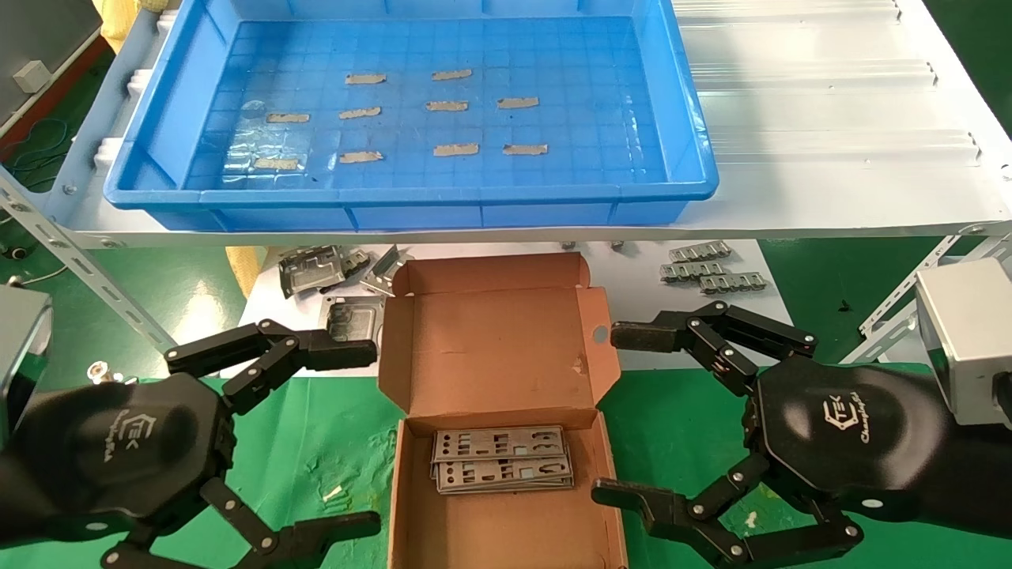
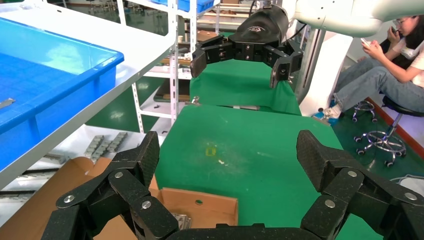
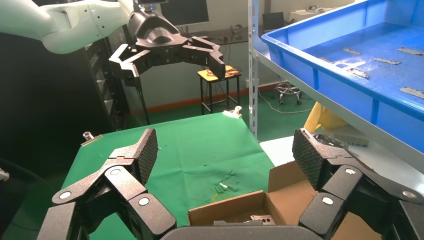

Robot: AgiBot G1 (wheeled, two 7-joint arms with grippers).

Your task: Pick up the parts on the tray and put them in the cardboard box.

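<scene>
The blue tray stands on the white shelf and holds thin grey metal parts. A stack of thin silver-grey parts lies in the open cardboard box on the green table; it also shows in the left wrist view and the right wrist view. My left gripper is open and empty just left of the box. My right gripper is open and empty just right of the box.
Bent grey brackets lie on the lower white surface behind the box at left, and grey strips at right. The box lid stands open toward the shelf. A seated person is beyond the table.
</scene>
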